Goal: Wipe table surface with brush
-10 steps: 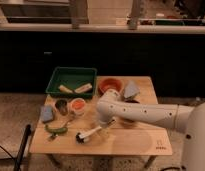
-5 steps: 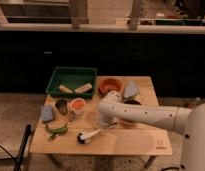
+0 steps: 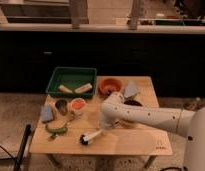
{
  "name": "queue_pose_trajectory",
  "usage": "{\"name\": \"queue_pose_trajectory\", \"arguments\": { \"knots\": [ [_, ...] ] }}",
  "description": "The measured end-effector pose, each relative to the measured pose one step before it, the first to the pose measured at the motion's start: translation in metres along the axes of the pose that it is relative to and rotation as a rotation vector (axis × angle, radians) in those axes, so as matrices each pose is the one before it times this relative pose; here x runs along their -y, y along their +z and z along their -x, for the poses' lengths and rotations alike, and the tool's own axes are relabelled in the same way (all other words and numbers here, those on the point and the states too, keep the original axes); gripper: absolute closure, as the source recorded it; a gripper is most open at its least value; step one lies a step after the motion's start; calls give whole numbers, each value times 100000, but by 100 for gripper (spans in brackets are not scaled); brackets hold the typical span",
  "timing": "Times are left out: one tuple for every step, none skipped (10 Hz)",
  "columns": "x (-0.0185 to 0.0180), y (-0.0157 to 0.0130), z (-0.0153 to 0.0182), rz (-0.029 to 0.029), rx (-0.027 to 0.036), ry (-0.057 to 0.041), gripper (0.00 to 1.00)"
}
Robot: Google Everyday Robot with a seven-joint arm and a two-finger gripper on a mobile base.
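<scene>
Inspecting the lower centre of the frame, we find the gripper [image 3: 107, 128] closed on the white handle of the brush [image 3: 91, 137], whose dark head rests on the table surface [image 3: 133, 145], and we advise bristles pressed flat and strokes clear of the green vegetable [image 3: 57, 129].

The pincer [image 3: 105, 128], low over the table surface [image 3: 133, 146], seems clamped on the brush [image 3: 90, 137] handle.

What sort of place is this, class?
Probably a kitchen-like robot test area: a wooden table set with an orange bowl and a green tray; the tool, near the table's middle, grips a brush.
</scene>
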Motion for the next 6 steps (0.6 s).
{"name": "queue_pose_trajectory", "arguments": {
  "knots": [
    [-15, -164, 98, -669, -923, -1146, 100],
    [-222, -809, 510, -1415, -2311, -1214, 100],
    [-267, -1029, 375, -1231, -2452, -719, 100],
    [-5, -1333, 709, -1528, -3110, -1522, 100],
    [51, -833, 430, -1027, -2336, -1141, 100],
    [35, -477, 427, -701, -2003, -1080, 100]
  ]
}}
